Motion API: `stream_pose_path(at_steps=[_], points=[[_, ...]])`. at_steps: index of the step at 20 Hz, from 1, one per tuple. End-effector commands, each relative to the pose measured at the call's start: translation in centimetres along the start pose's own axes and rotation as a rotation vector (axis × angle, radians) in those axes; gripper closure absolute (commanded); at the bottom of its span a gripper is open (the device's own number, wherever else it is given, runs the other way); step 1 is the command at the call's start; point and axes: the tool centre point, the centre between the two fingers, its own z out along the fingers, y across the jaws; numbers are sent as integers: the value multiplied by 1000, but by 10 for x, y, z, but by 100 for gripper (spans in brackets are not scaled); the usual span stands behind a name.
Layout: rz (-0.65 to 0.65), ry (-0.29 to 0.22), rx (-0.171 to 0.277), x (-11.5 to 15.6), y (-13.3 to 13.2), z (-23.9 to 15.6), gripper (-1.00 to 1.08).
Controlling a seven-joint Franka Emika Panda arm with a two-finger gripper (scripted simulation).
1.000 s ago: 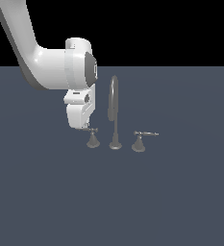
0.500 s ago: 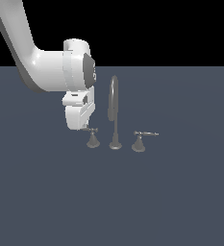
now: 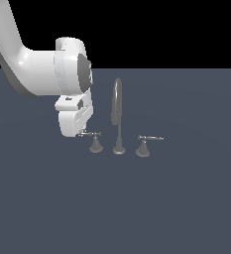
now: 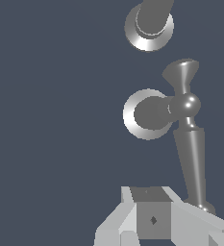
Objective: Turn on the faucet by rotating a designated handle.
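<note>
1. On the flat dark blue-grey floor stands the grey metal faucet, a tall thin gooseneck spout on a small round base.
2. Toward the exterior view's left of the spout sits the small grey metal lever handle, a thin rod on a flared conical base.
3. Its twin grey lever handle sits on the spout's other side, well apart from the arm.
4. The white Panda arm's gripper hangs low at the outer end of the left-hand lever's rod.
5. From the wrist view, that rod's tip lies against the gripper's pale grey fingers; whether they are apart or pressed together cannot be told.
</note>
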Motion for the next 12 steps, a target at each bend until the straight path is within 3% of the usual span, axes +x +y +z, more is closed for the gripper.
stream_pose_path(at_steps=[1,12], points=[[1,3,-4,2,4,1,108],[1,3,-13,10,40,2,108]])
